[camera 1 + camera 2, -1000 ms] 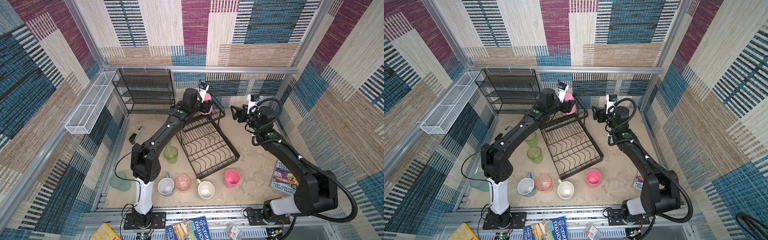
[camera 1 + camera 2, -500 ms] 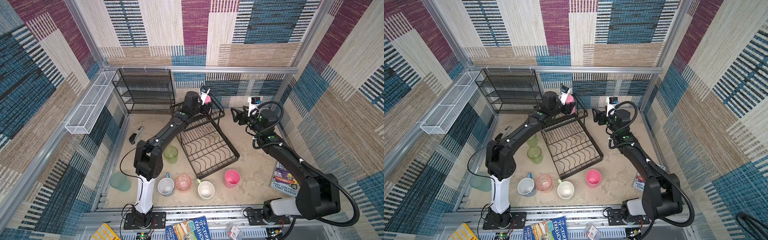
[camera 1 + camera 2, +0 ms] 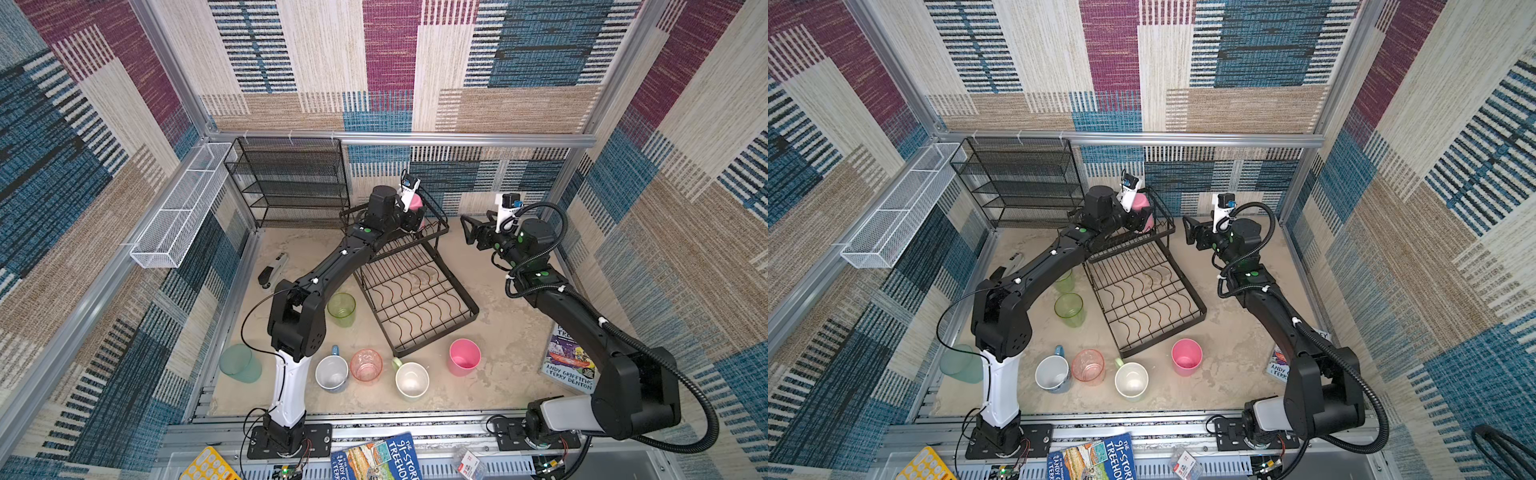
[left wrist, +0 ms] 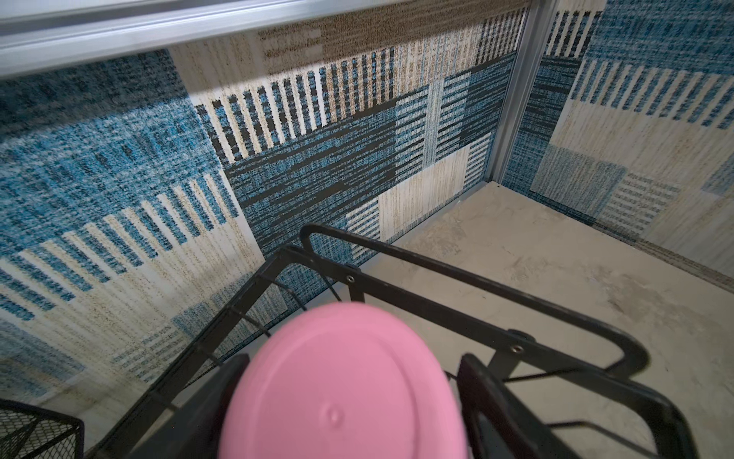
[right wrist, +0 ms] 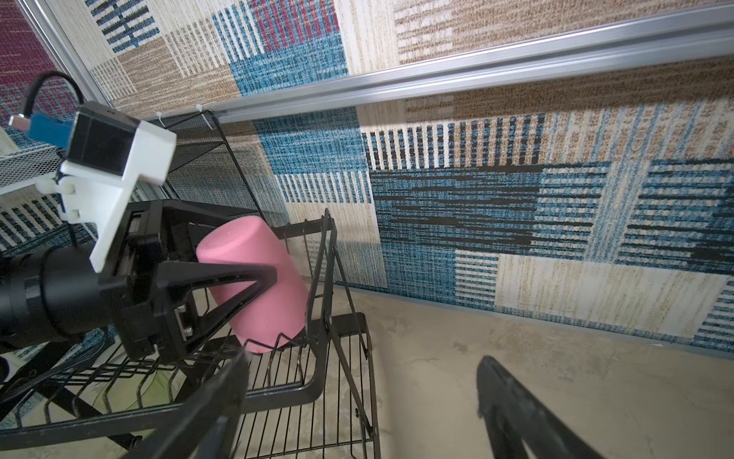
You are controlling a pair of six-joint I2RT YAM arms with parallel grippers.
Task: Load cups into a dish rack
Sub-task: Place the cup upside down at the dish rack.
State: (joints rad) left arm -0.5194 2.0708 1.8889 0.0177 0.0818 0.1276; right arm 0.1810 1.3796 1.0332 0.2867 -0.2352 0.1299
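One pink cup (image 5: 254,286) is in the dish rack (image 3: 453,277). It sits upside down and looks a bit tilted in the small top basket (image 4: 433,312), at the end of the rack nearest the far edge of the table (image 3: 511,332). The left gripper (image 4: 353,359) is at the cup, with one of its jaws on each side. In the left wrist view a thin dark gap shows on one side, so I think the jaws are a little wider than the cup and are not squeezing it. The long bottom tray (image 3: 1144,291) of the rack has no cups in it. The right gripper (image 3: 466,230) hangs in the air just beside the top basket, toward the right edge of the table. Its jaws are wide and hold nothing. Seven cups are on the table, not in the rack. Near the front edge stand a second pink cup (image 3: 464,356), a pale-green mug (image 3: 411,380), a clear-pink cup (image 3: 365,365) and a blue mug (image 3: 331,372). A teal cup (image 3: 240,363) is by the front left corner. Two clear-green cups stand beside the rack toward the left edge, one in plain sight (image 3: 341,309) and one partly hidden by the left arm (image 3: 1064,281). So the job looks just begun: one cup in, seven to go.
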